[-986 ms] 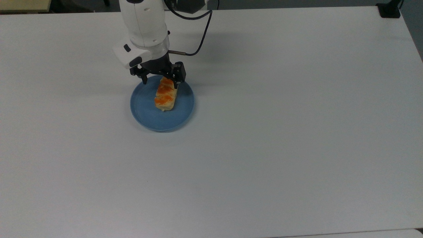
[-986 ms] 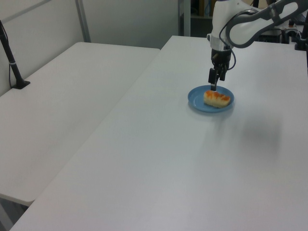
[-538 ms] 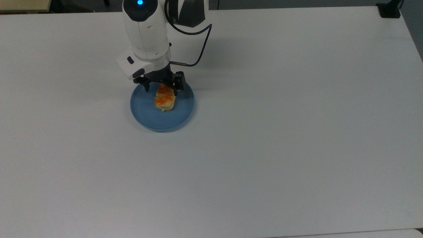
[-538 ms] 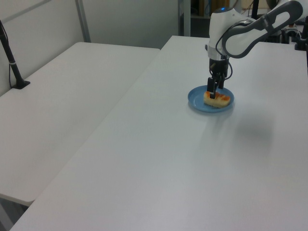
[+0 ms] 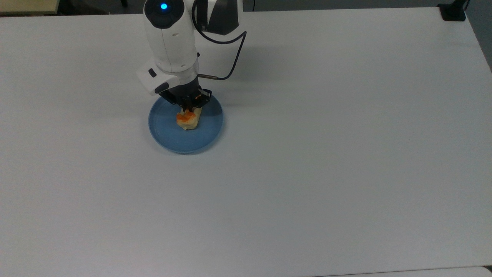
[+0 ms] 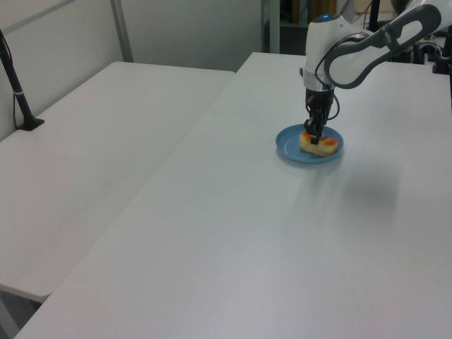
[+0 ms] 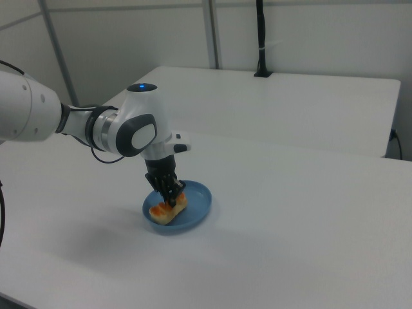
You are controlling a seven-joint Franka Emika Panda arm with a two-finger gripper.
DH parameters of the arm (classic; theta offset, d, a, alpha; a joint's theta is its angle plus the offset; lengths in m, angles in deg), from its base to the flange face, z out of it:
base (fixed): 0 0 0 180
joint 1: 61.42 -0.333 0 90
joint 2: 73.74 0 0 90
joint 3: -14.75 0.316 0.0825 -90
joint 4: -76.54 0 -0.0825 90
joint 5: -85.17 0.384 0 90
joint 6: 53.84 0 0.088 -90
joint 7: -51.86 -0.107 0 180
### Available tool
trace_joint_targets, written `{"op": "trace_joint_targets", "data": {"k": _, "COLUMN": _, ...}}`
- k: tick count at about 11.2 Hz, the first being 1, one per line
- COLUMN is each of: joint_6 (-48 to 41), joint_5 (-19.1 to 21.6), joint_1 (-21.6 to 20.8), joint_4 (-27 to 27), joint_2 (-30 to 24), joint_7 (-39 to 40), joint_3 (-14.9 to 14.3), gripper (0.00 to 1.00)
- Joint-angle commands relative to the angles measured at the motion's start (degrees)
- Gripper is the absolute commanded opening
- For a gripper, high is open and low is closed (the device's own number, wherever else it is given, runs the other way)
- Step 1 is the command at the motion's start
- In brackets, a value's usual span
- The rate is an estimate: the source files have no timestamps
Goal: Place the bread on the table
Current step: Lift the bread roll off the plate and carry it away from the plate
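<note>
The bread [image 5: 187, 120], a small pale-yellow roll with orange glazed patches, lies on a round blue plate [image 5: 165, 130] on the white table [image 5: 326, 154]. My gripper [image 5: 188, 109] stands straight down over the roll's middle, its black fingers shut on it. The wrist hides the roll's far end in the top view. In the left view the gripper [image 6: 311, 136] pinches the bread [image 6: 321, 145] over the plate [image 6: 289, 148]. In the right view the bread [image 7: 162, 212] rests in the plate [image 7: 196, 206] under the gripper [image 7: 170, 199].
A black cable [image 5: 234, 50] loops from the wrist. A black mount [image 5: 453, 11] sits at the table's far right corner in the top view. A second white table [image 6: 92, 141] with a black post [image 6: 18, 92] stands beside it in the left view.
The gripper came down over the roll and its fingers closed from wide apart onto it. Plate and bread shifted slightly toward the top view's left.
</note>
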Motion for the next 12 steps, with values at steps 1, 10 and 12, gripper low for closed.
{"op": "trace_joint_targets", "data": {"k": 1, "joint_6": -3.9, "joint_5": -1.2, "joint_1": 1.0, "joint_4": 0.5, "joint_2": -4.9, "joint_7": 2.0, "joint_3": -0.4, "gripper": 0.05}}
{"op": "trace_joint_targets", "data": {"k": 10, "joint_6": -3.8, "joint_5": -5.1, "joint_1": 29.9, "joint_4": 0.6, "joint_2": -2.0, "joint_7": 48.4, "joint_3": -0.7, "gripper": 0.06}}
{"op": "trace_joint_targets", "data": {"k": 12, "joint_6": 3.4, "joint_5": -4.8, "joint_1": 31.6, "joint_4": 0.5, "joint_2": 1.2, "joint_7": 48.5, "joint_3": -0.8, "gripper": 0.18}}
